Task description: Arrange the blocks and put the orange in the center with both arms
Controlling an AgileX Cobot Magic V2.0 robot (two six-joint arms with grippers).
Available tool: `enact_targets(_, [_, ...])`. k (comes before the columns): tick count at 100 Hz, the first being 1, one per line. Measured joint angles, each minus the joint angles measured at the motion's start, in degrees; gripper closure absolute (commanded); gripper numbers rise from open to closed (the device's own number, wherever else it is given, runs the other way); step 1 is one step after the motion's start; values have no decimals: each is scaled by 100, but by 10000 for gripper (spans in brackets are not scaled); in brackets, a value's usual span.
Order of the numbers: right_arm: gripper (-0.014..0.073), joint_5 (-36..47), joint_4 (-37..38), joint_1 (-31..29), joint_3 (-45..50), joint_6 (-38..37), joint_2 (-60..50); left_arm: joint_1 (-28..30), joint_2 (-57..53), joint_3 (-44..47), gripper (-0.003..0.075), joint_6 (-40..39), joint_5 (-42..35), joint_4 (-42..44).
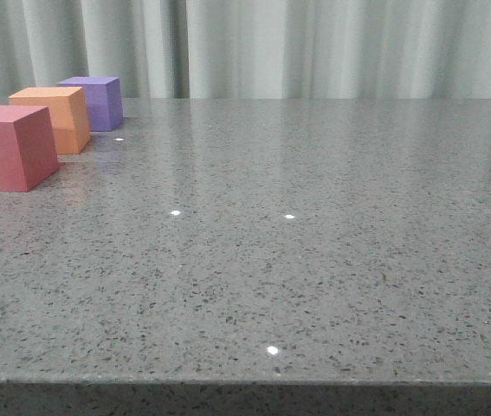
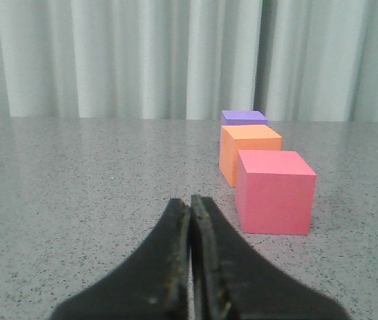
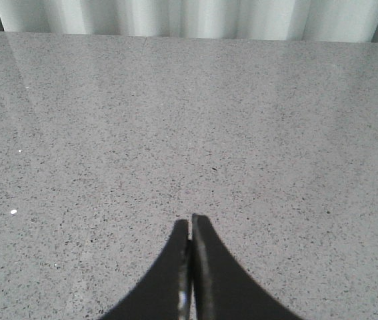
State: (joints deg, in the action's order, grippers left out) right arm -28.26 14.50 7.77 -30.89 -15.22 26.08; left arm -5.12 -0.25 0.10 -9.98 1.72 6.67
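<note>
Three cubes stand in a row at the table's far left in the front view: the red-pink cube (image 1: 7, 146) nearest, the orange cube (image 1: 54, 118) in the middle, the purple cube (image 1: 95, 101) farthest. In the left wrist view the same row shows: red-pink (image 2: 274, 191), orange (image 2: 245, 150), purple (image 2: 243, 117). My left gripper (image 2: 190, 200) is shut and empty, short of the red-pink cube and off to its side. My right gripper (image 3: 190, 220) is shut and empty over bare table, with no cube in its view. Neither gripper shows in the front view.
The grey speckled table (image 1: 314, 243) ends at a front edge near the bottom of the front view. Pale curtains (image 1: 314, 43) hang behind the table's far edge.
</note>
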Motion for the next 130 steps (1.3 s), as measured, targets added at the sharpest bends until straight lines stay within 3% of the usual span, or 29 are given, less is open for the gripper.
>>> enact_targets(47, [660, 0, -47, 0, 14, 0, 0, 0, 0, 0, 739, 0, -3, 0])
enact_targets(67, [660, 532, -416, 0, 344, 148, -79, 0, 0, 0, 739, 0, -12, 2])
enact_targets(95, [660, 1386, -812, -53, 1167, 401, -811, 0, 0, 0, 739, 0, -12, 2])
enact_targets(130, [660, 1539, -1145, -430, 2032, 429, -2120, 0, 0, 0, 739, 0, -12, 2])
